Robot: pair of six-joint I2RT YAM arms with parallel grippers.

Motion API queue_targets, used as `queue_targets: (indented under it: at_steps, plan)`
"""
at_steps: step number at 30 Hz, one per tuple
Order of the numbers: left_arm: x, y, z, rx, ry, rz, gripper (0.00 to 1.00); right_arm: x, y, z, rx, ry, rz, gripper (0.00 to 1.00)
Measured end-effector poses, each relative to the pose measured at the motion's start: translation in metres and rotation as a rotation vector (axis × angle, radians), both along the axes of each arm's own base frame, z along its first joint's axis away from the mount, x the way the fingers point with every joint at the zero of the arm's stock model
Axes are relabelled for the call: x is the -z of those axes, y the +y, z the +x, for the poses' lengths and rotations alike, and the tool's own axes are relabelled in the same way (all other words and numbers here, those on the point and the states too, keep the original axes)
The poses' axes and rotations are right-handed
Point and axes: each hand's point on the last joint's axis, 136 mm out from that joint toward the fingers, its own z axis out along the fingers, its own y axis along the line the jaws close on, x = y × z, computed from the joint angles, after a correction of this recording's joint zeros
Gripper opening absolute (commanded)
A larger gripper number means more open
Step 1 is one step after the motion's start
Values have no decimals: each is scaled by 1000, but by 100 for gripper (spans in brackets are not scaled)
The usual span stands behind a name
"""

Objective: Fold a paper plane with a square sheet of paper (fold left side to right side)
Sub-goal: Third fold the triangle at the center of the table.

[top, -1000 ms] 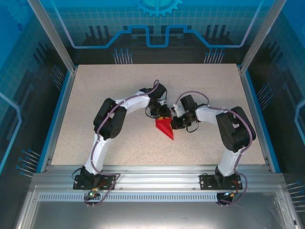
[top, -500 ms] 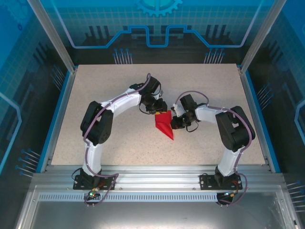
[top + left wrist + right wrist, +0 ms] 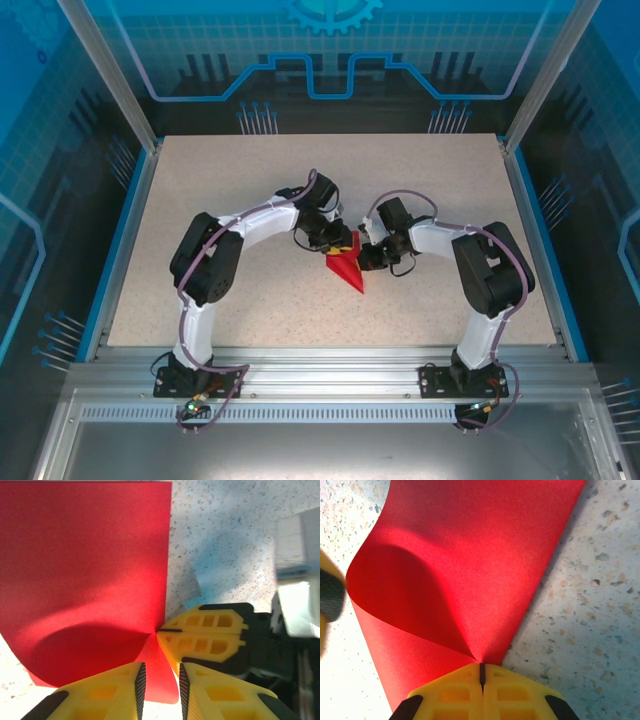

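The square sheet of paper (image 3: 349,272) is bright red and lies mid-table, curled over into a pointed shape. In the left wrist view the paper (image 3: 85,555) is loosely bent over, with a rounded flap reaching between the yellow fingers of my left gripper (image 3: 160,666); a clear gap shows between the pads, so it is open. My right gripper (image 3: 481,666) is shut on the paper (image 3: 470,555) where its layers meet at a point. Seen from above, the left gripper (image 3: 338,246) sits at the paper's far edge and the right gripper (image 3: 362,256) at its right.
The speckled tan table (image 3: 200,200) has blue side rails and an aluminium frame at the near edge. The two grippers stand almost touching over the paper. A left finger (image 3: 327,595) shows at the left edge of the right wrist view.
My left arm's elbow swung left; its gripper pulled back from the paper, then returned to the far edge with the jaws slightly narrower. The right arm and its grip held still.
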Motion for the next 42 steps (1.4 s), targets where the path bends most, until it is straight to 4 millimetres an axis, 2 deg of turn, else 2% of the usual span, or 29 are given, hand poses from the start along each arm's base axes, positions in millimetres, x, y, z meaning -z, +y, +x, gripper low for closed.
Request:
queue_targets:
  at_steps: [7, 17, 23, 31, 35, 38, 42]
  plan:
    - [13, -4, -8, 11, 30, 10, 28, 0, 0, 0, 0, 5, -6, 0]
    - [37, 8, -26, 8, 88, 51, 27, 0, 0, 0, -1, 10, -8, 0]
    - [46, 9, -27, 0, 106, 59, 27, 0, 1, 0, -3, 8, -13, 0]
    - [48, 10, -27, -1, 107, 65, 26, -1, 2, 0, -4, 9, -7, 1]
    - [49, 10, -27, -2, 109, 66, 25, -6, -1, -2, 6, 5, 8, 17]
    - [49, 10, -27, -2, 110, 67, 25, -20, -6, -2, 26, -8, 31, 27]
    - [49, 10, -27, -2, 109, 67, 25, -47, -9, 0, 41, -53, 76, 29]
